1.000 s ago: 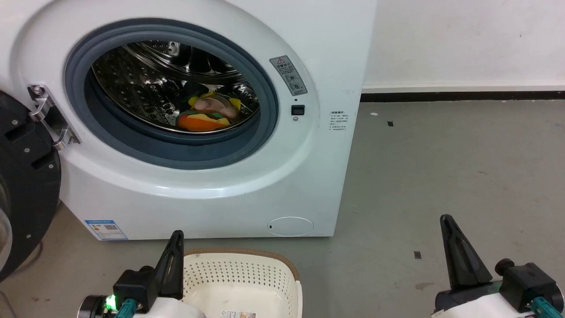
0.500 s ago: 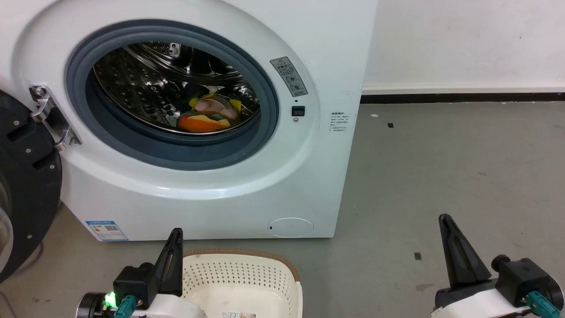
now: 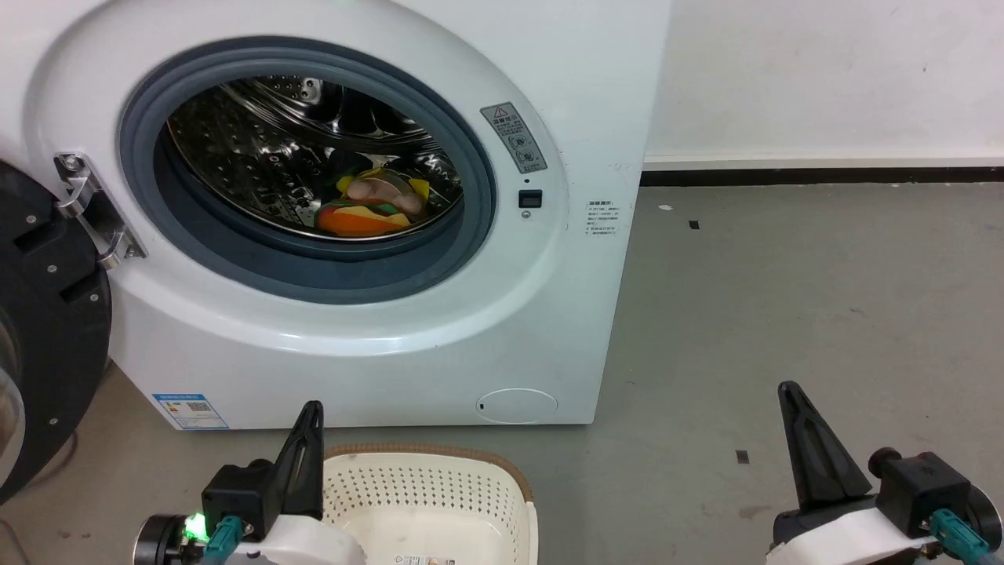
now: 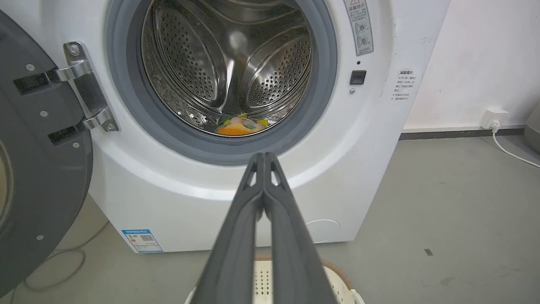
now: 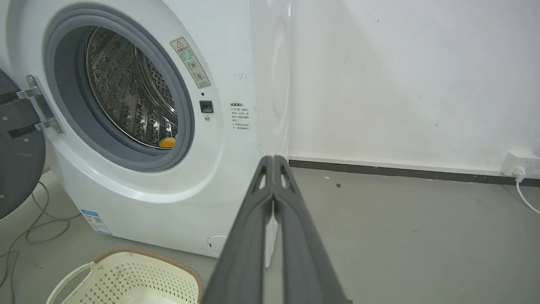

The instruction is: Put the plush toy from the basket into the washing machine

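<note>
Plush toy [image 3: 369,205] lying inside washing machine [image 3: 376,353]
Basket [image 3: 439,482] at six o'clock of it; left gripper [image 4: 263,156] and right gripper [image 5: 273,158] both pinched together, empty.

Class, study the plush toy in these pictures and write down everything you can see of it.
The plush toy is small and soft-looking: a peach-pink figure with yellow parts lying on an orange, yellow and green burger-like base. It rests low in the washing machine's shiny perforated drum, just behind the grey gasket, right of the opening's middle in the head view. Only the drum seems to touch it; its underside is hidden.
</note>
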